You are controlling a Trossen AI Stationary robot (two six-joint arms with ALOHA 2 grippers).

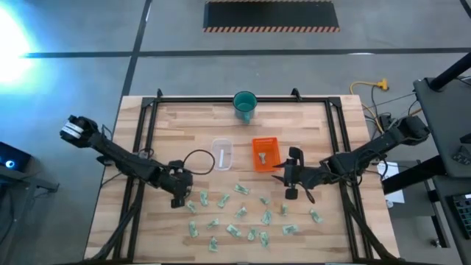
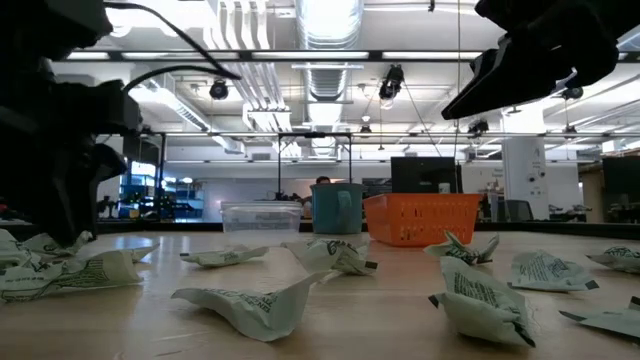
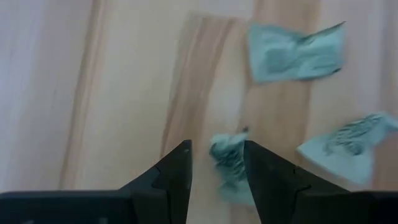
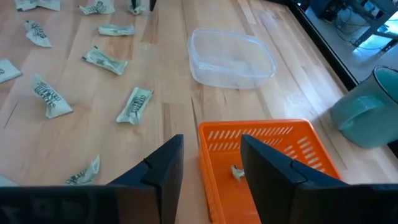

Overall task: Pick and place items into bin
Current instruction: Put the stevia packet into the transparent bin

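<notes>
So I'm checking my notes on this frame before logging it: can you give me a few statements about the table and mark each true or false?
1. The teal cup lies tipped over among the packets. False: it stands upright at the table's far edge.
2. The orange bin holds a small item. True.
3. The right gripper is clamped on a packet. False: its fingers stand apart, empty, near the bin.
4. A clear container sits beside the orange bin. True.
5. The left gripper hangs over a packet. True.

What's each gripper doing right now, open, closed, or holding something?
Left gripper: open, low over the table, a green-and-white piece between its fingers, not yet gripped.
Right gripper: open and empty, above the orange tray.
</notes>
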